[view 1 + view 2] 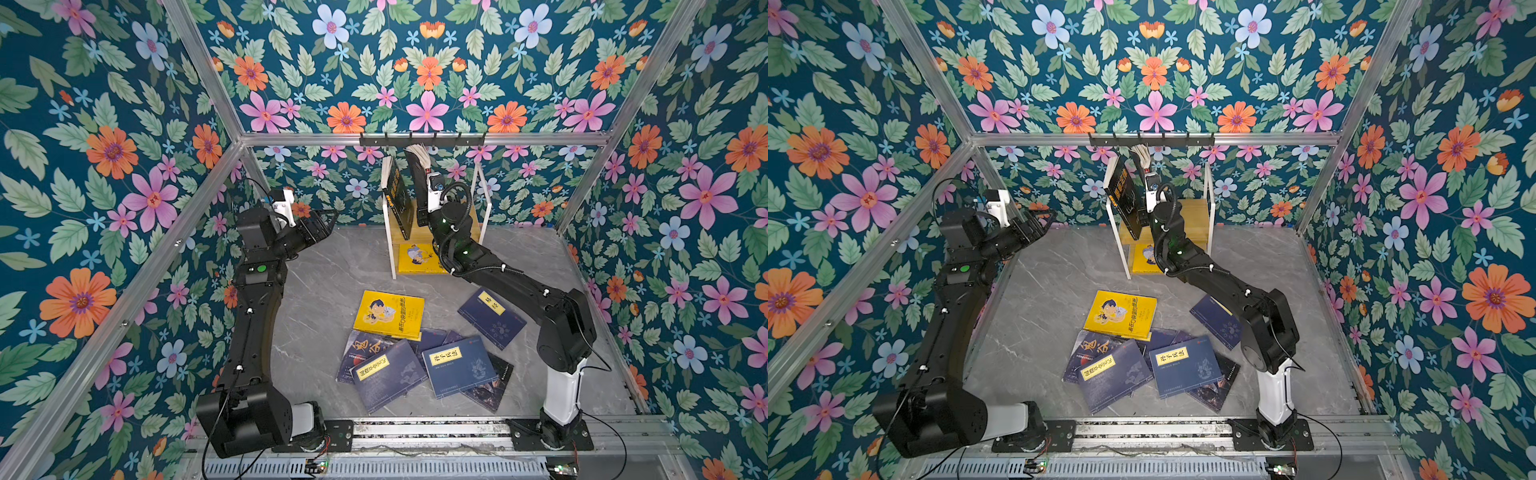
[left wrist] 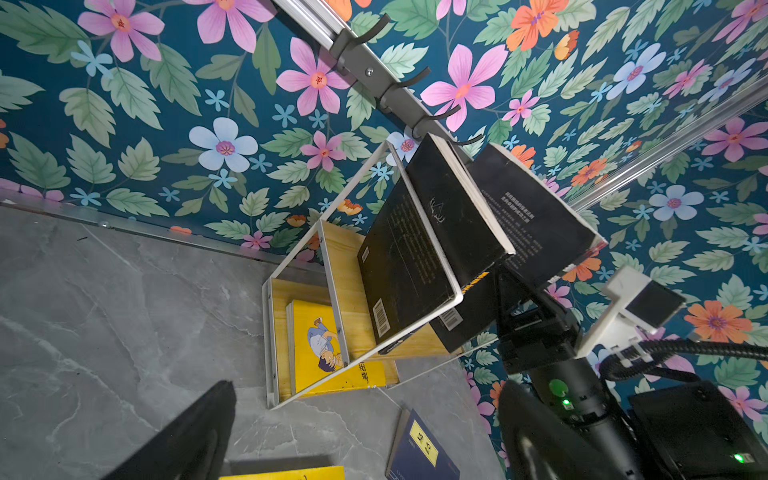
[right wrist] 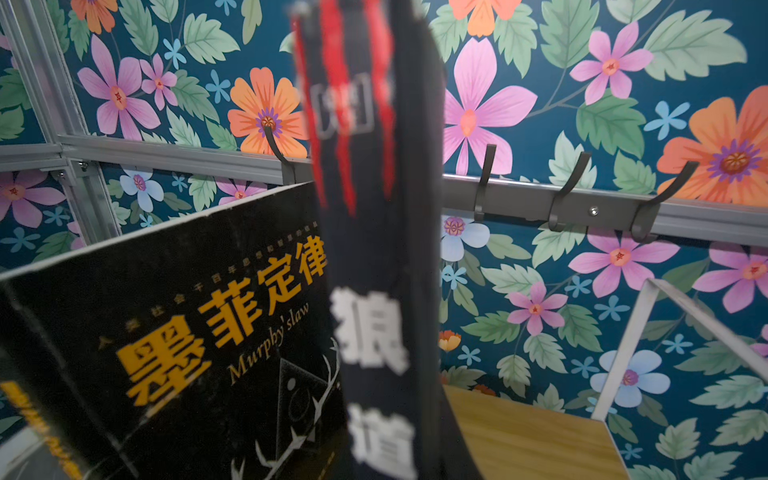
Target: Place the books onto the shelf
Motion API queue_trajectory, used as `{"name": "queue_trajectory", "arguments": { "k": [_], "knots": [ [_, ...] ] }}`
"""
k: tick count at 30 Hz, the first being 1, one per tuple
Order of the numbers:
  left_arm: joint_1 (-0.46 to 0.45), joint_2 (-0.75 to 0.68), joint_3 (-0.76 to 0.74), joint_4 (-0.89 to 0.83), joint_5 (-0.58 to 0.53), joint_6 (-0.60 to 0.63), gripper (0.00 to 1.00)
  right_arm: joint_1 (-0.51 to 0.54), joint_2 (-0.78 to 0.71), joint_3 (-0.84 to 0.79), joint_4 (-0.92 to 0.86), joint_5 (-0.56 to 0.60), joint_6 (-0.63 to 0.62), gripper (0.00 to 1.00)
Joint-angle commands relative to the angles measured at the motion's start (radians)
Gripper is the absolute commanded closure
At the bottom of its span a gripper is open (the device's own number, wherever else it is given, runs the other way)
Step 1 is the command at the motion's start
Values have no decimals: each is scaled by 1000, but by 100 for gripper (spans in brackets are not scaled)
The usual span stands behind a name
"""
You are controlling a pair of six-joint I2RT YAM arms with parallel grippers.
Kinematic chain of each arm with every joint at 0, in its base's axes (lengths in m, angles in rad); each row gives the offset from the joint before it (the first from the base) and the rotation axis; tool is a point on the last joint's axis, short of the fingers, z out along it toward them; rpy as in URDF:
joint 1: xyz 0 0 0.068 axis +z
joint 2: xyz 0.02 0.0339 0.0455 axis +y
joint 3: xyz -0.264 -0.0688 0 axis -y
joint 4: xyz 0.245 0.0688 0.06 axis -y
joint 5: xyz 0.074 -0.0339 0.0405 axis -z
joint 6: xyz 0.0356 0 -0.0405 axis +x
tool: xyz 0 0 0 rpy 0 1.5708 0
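Black fingers of the left gripper stood spread wide and empty, hanging clear of the shelf, likely to leave the other arm room. On the upper board a black book leaned against the left frame. The right gripper pinched a dark book upright just beside it, probably to stand it alongside. A yellow book lay flat on the lower board. Both top views showed the loose books waiting on the table. The right wrist view and both top views gave the leaning cover's gold title, and only the left wrist view its barcode.
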Motion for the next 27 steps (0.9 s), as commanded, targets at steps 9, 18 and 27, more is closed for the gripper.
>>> {"name": "queue_trajectory", "arguments": {
  "k": [9, 18, 27],
  "knots": [
    [4, -11, -22, 48, -5, 13, 0, -3, 37, -17, 179, -49, 61, 100],
    [7, -17, -37, 41, -27, 50, 0, -3, 50, -43, 199, -81, 106, 100],
    [7, -19, -28, -11, -75, 139, 0, -3, 34, -91, 221, -131, 149, 76]
  ]
}}
